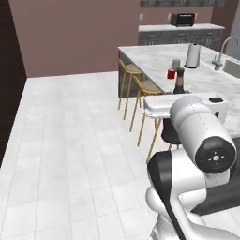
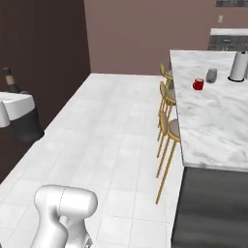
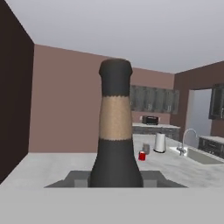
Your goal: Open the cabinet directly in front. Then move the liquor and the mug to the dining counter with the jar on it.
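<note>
The liquor (image 3: pixel 115 127), a near-black bottle with a brownish neck band, stands upright between the jaws of my gripper (image 3: pixel 115 177), which is shut on its body. From the base views the liquor (image 1: pixel 179 83) (image 2: pixel 9 80) rises above the gripper (image 1: pixel 178 94) (image 2: pixel 12 93), held over the floor short of the dining counter (image 1: pixel 154 56) (image 2: pixel 213 121). On that white marble top the red mug (image 1: pixel 171 73) (image 2: pixel 198 84) (image 3: pixel 142 155) sits beside the small grey-lidded jar (image 1: pixel 176 63) (image 2: pixel 211 75) (image 3: pixel 146 148). Dark grey cabinet doors (image 3: pixel 153 99) hang on the far wall.
A white paper towel roll (image 1: pixel 192 55) (image 2: pixel 238 65) stands behind the jar, with a faucet (image 1: pixel 224 49) and sink to its right. Yellow-legged stools (image 1: pixel 140 89) (image 2: pixel 167 121) line the counter's near side. A toaster (image 1: pixel 183 19) sits on the far counter. White tiled floor spreads to the left.
</note>
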